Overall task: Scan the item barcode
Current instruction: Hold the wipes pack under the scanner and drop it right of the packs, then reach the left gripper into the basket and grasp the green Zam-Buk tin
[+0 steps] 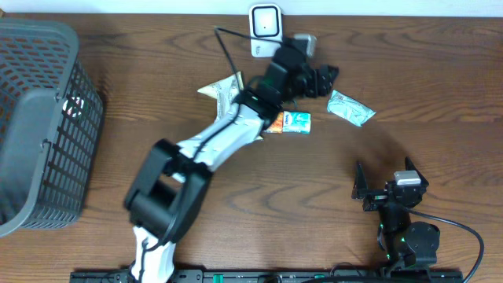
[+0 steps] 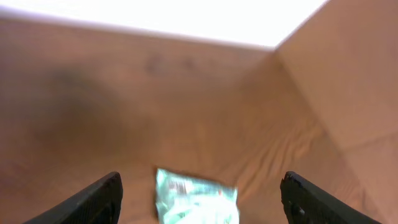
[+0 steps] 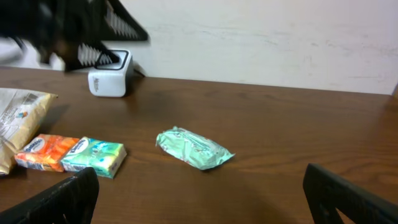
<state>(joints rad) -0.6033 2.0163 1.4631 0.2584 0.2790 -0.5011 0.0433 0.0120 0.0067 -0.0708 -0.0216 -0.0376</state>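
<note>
From above, the left gripper hangs in the upper middle of the frame, just right of the white scanner that stands at the top edge. The green packet lies flat on the brown table, just below and to the right of that gripper. Its long side runs from upper left to lower right. A tissue pack lies to its left, partly hidden by the arm, and a snack bag lies further left. A grey basket fills the left edge. The right gripper sits in the lower right, well apart from the packet, so the left arm is much the nearer one. The left wrist view is blurry. Its two dark fingers stand far apart in the bottom corners and hold nothing. The packet shows at the bottom middle, between them and touching neither. It lies well clear of both fingers, but the frame edge cuts off its lower part. In the right wrist view the fingers are spread wide and empty too. The packet lies in the middle of the frame, ahead of them, and the scanner stands far off at the upper left. The left jaws are up and to the left of the packet, not right over it.
</note>
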